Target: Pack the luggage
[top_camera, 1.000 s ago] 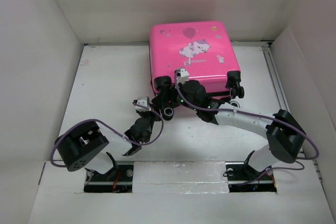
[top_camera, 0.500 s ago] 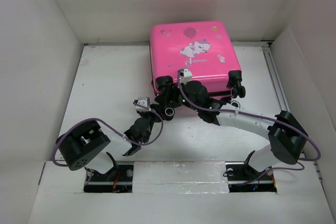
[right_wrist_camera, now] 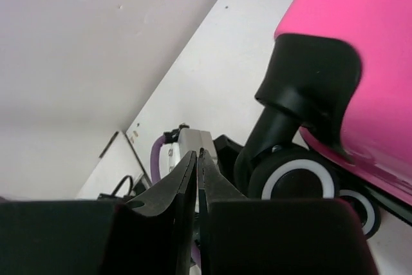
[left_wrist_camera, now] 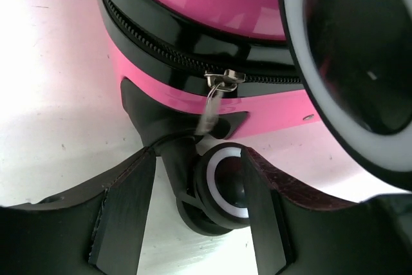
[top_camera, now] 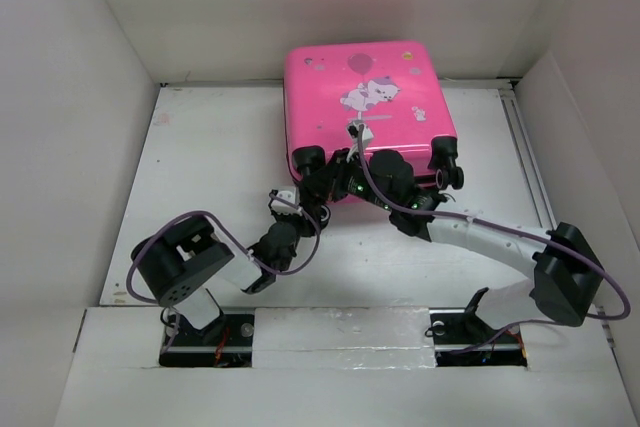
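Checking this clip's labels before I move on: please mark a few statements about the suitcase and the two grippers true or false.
1. The suitcase lies flat and closed, printed shell up. True.
2. The right gripper has its jaws wide apart. False: they are pressed together, and nothing shows between them.
3. A wheel of the suitcase sits between the open jaws of the left gripper. True.
4. The left gripper is clamped on the zipper pull. False: the pull hangs free from the zipper, above the wheel, and the jaws do not touch it.
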Available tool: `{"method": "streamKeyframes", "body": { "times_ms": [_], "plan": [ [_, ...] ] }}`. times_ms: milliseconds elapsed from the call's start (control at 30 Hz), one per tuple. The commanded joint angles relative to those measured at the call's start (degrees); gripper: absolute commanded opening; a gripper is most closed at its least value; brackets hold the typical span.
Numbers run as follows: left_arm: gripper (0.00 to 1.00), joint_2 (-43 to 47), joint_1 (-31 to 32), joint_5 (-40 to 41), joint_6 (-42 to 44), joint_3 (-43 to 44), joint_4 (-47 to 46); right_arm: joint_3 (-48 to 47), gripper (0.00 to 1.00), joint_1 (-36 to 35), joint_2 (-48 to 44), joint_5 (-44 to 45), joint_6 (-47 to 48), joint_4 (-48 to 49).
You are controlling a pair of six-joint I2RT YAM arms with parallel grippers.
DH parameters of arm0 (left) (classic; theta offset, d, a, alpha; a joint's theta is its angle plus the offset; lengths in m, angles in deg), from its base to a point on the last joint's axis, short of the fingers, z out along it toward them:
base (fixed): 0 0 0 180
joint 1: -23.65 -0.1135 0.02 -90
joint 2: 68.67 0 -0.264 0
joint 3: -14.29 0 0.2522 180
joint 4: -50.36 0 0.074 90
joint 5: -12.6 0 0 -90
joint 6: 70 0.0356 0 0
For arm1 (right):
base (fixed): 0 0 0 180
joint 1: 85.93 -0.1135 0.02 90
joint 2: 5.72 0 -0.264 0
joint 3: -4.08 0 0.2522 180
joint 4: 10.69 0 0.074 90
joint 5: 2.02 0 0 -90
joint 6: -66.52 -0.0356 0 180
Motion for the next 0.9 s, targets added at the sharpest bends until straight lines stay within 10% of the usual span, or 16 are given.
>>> {"method": "streamKeyframes", "body": {
  "times_ms": [0, 200, 400, 867],
  "plan": [
    [0.5, -0.16, -0.28, -1.49, -0.62, 1.54, -30.05, 0.12, 0.1, -0.34, -0.99, -2.61, -1.0, 4.06],
    [0.5, 3.27, -0.28, -0.08, -0.09, -1.26, -28.82, 1.87, 0.12, -0.34, -0.99, 0.37, -1.0, 4.59],
    [0.45, 13.51, -0.28, 7.1, -9.21, -8.47, -22.33, 5.47, 0.57, -0.34, -5.82, 7.57, 3.04, 2.31],
    [0.43, 44.38, -0.28, 8.26, -20.48, -3.57, 22.93, -1.89, 0.93, 0.27, 2.6, 3.11, 7.0, -3.76]
  ]
}}
